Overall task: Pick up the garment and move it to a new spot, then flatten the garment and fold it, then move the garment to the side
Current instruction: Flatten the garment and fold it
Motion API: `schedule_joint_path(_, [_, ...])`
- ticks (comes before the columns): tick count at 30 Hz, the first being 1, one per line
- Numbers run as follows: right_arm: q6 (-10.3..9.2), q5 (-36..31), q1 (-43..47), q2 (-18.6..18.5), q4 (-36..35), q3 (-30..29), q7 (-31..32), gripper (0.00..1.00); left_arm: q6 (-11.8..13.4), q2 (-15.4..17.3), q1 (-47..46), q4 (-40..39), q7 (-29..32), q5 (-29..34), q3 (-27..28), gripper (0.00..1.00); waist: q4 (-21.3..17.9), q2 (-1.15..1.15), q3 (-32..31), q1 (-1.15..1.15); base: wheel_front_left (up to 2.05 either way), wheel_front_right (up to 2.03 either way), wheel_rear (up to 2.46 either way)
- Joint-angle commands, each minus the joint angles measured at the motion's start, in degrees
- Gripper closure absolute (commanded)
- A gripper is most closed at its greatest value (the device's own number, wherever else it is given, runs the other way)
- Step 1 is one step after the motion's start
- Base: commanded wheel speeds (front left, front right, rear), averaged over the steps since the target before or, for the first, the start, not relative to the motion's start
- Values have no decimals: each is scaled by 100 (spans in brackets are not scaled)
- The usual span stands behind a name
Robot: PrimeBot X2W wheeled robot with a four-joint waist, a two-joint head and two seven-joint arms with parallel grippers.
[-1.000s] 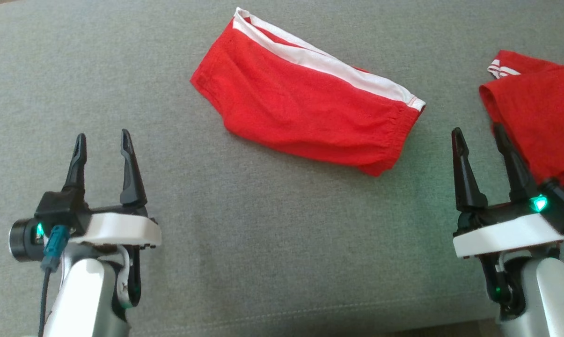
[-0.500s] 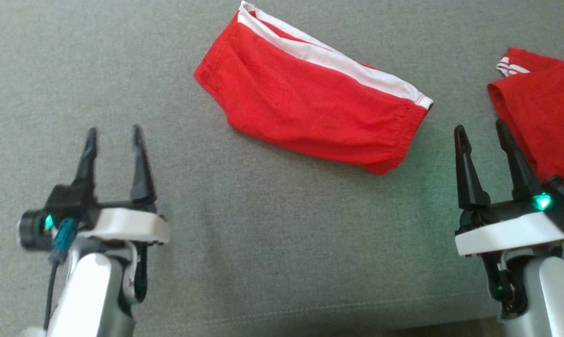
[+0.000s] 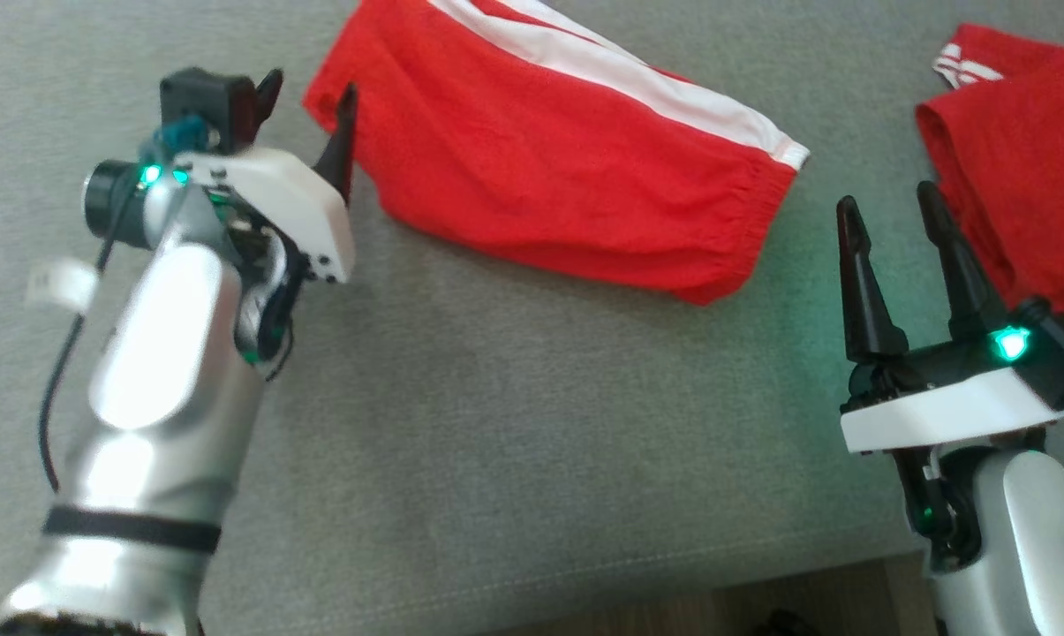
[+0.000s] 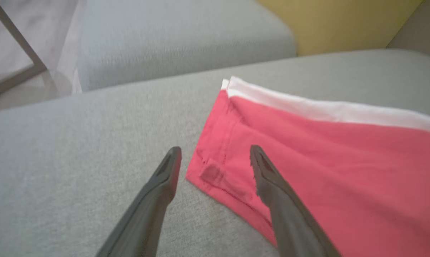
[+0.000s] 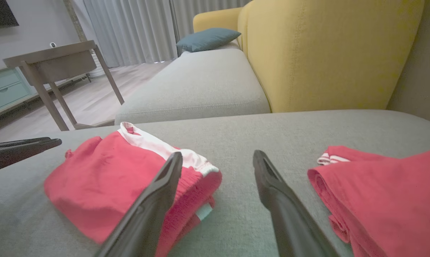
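Observation:
The garment [image 3: 540, 168] is a pair of red shorts with a white stripe, lying folded on the grey cushion [image 3: 514, 424]. My left gripper [image 3: 309, 93] stands open at its left corner. In the left wrist view that gripper [image 4: 215, 150] straddles the corner of the garment [image 4: 325, 153], one finger over the red cloth and one over the cushion. My right gripper [image 3: 885, 201] is open with nothing between its fingers, just right of the garment's waistband end. In the right wrist view it [image 5: 217, 154] points between the garment [image 5: 104, 178] and another red cloth.
A second red garment [image 3: 1017, 194] with white stripes lies at the right, close to my right gripper. The cushion's front edge [image 3: 584, 574] runs along the bottom. Behind are a yellow backrest [image 5: 325, 53], a further grey seat [image 5: 200, 82] and a wooden table [image 5: 50, 60].
My left arm has reached forward and down to the garment's left corner, still open. The head camera has shifted a little. The right gripper has hardly moved.

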Motion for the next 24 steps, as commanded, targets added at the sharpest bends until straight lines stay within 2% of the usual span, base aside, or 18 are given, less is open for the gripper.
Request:
schedule_joint_path(1, [37, 75, -69, 3, -125, 124, -65, 0, -89, 168, -417, 246, 206, -38, 152, 0, -166, 0, 157, 0, 0, 0, 0])
schedule_joint_path(7, [37, 112, -98, 8, -18, 122, -133, 0, -261, 225, -1130, 1528, 792, -114, 111, 0, -280, 0, 263, 0, 0, 0, 0])
schedule_joint_path(12, [37, 135, -97, 1, 8, 98, -134, 0, -272, 168, -1518, 2251, 1111, -34, -43, 0, -272, 0, 303, 0, 0, 0, 0])
schedule_joint_path(13, [37, 142, -96, 0, 10, 97, -128, 0, -283, 140, -1568, 2383, 1196, -15, -91, 22, -266, 0, 303, 0, 0, 0, 0])
schedule_joint_path(14, [37, 149, -96, -2, 12, 99, -120, 0, -298, 112, -1608, 2509, 1284, 7, -143, 62, -259, 0, 299, 0, 0, 0, 0])
schedule_joint_path(15, [37, 149, -96, -2, 12, 99, -120, 0, -298, 112, -1608, 2509, 1284, 7, -143, 62, -259, 0, 299, 0, 0, 0, 0])
schedule_joint_path(16, [37, 150, -96, -8, 12, 108, -109, 0, -310, 78, -1641, 2612, 1345, 6, -172, 100, -256, 0, 294, 0, 0, 0, 0])
schedule_joint_path(21, [37, 155, -89, -24, -6, 105, -68, 0, -284, -30, -1752, 2887, 1334, 52, -294, 100, -217, 0, 276, 0, 0, 0, 0])
schedule_joint_path(24, [37, 169, -65, -29, -14, 93, -40, 0, -159, -19, -1746, 2944, 1073, 96, -332, 100, -184, 0, 236, 0, 0, 0, 0])
